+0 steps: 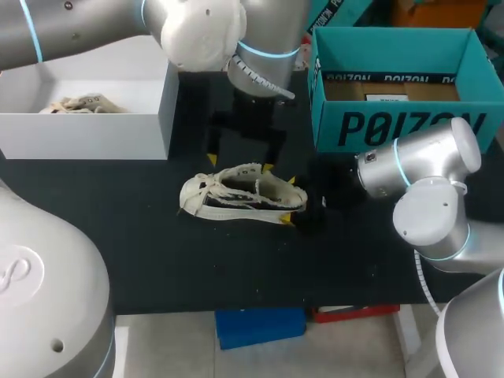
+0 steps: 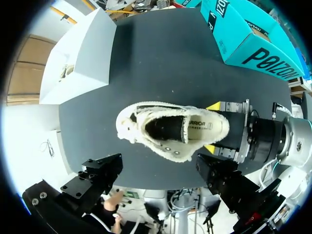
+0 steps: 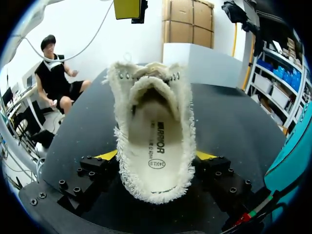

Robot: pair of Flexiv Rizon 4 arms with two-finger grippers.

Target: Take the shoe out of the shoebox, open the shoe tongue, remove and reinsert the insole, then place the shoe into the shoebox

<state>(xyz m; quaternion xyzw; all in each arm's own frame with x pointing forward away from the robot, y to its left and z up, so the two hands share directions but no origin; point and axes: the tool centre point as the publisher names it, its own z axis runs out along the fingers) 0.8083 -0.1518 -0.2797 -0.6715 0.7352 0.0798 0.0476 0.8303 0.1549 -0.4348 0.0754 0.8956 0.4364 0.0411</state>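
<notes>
A: Where is the shoe (image 1: 240, 197)?

B: On the black worktop (image 1: 157, 252), out of the box and standing on its sole with the opening up. The toe points toward the white box (image 1: 118, 126) and the heel toward my right arm. The teal shoebox (image 1: 394, 126) sits open at the far right, apart from the shoe.

A: And the right end effector (image 3: 156, 156)?

B: It is closed on the heel. One yellow tip presses the fringed edge on each side, with the heel between them.

A: What about the left end effector (image 1: 239, 163)?

B: It is above the shoe and spread wide. In its wrist view both black fingers (image 2: 100, 175) stand clear of the shoe, one on either side, touching nothing.

A: Can you see the insole (image 3: 155, 146)?

B: Yes, it lies flat inside the shoe, and its printed heel end shows just ahead of the right fingers.

A: Is there anything in the white box?

B: Something pale and crumpled (image 1: 79, 104) lies in there. I cannot tell what it is.
</notes>
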